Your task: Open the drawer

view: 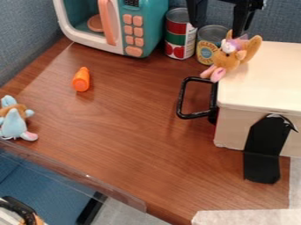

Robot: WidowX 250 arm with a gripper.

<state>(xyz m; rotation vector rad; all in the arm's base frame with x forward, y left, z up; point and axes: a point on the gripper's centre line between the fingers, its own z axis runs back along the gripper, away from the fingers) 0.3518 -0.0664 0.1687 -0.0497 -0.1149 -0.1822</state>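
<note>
The black gripper (218, 24) hangs at the top edge, right of centre, its two fingers spread apart with nothing held between them. It is above and behind the drawer handle, near the cans. A pale wooden box (264, 85) at the right has a black loop handle (181, 99) sticking out to the left from its left face. The gripper is apart from this handle. That left face is seen edge-on, and no gap around a drawer front can be made out.
A squirrel plush (230, 55) sits at the box's back left corner, before two cans (179, 37). A toy microwave (132, 28), orange bottle (81, 80) and blue plush (14, 121) stand leftward. Black tape (262, 151) runs down the box's front. A clear rim (76, 176) edges the table.
</note>
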